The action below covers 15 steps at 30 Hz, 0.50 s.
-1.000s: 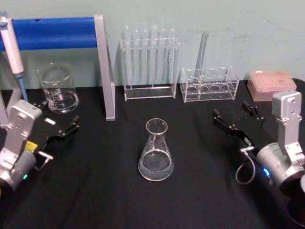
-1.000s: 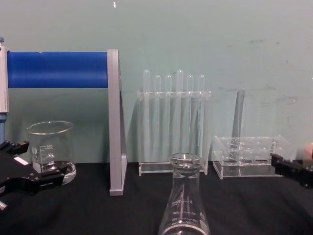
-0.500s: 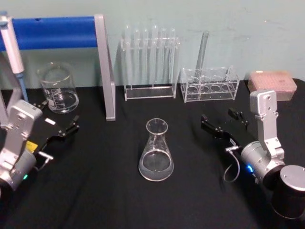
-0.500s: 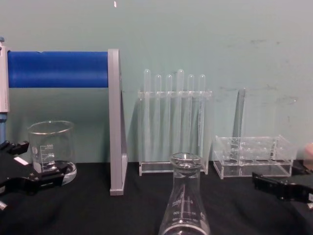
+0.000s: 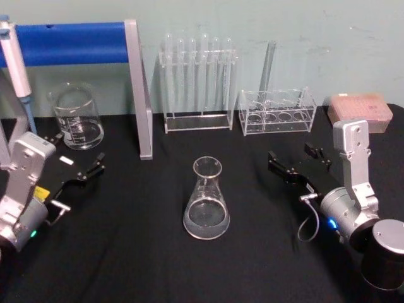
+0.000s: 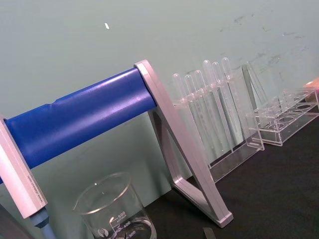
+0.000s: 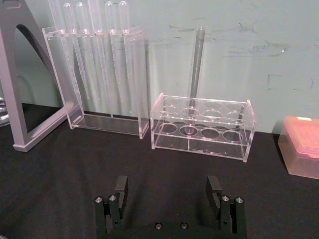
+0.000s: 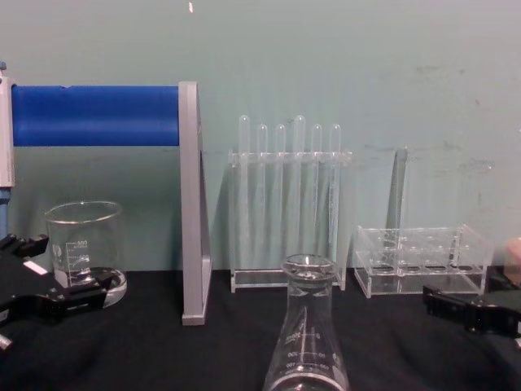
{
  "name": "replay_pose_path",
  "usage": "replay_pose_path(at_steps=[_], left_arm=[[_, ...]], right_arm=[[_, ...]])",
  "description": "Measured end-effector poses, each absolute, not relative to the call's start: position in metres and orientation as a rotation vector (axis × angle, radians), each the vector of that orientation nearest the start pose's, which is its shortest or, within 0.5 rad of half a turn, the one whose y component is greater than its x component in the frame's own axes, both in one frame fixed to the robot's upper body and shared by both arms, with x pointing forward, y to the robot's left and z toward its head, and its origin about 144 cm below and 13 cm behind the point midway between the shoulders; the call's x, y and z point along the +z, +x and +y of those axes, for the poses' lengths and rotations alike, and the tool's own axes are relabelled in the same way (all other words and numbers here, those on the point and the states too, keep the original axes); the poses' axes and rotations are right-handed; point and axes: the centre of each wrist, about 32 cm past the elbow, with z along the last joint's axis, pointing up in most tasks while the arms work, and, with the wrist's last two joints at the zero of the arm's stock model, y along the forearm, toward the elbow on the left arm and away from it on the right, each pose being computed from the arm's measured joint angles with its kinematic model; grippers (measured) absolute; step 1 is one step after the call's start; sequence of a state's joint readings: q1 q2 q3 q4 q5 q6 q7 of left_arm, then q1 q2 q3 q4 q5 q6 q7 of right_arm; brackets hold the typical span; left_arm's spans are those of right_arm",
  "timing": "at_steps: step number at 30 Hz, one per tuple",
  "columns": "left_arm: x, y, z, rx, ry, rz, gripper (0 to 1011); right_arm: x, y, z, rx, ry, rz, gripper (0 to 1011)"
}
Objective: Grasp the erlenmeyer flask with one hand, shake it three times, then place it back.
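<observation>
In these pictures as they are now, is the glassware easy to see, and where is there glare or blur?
Head view: the erlenmeyer flask stands out against the black table, with a bright sheen on its base. Chest view: the test tubes look pale and faint against the green wall. Right wrist view: the right end effector is sharp, its fingers apart.
</observation>
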<state>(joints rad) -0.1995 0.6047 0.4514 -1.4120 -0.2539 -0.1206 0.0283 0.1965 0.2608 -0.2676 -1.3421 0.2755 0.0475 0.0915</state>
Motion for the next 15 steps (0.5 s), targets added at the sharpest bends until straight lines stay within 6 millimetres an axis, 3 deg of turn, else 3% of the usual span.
replay_pose_path(at_steps=[15], left_arm=[[1.1398,0.4886,0.3097,1.248,0.304,-0.285,1001]], right_arm=[[1.1279,0.5053,-0.2422,-1.286,-0.132,0.083,1000]])
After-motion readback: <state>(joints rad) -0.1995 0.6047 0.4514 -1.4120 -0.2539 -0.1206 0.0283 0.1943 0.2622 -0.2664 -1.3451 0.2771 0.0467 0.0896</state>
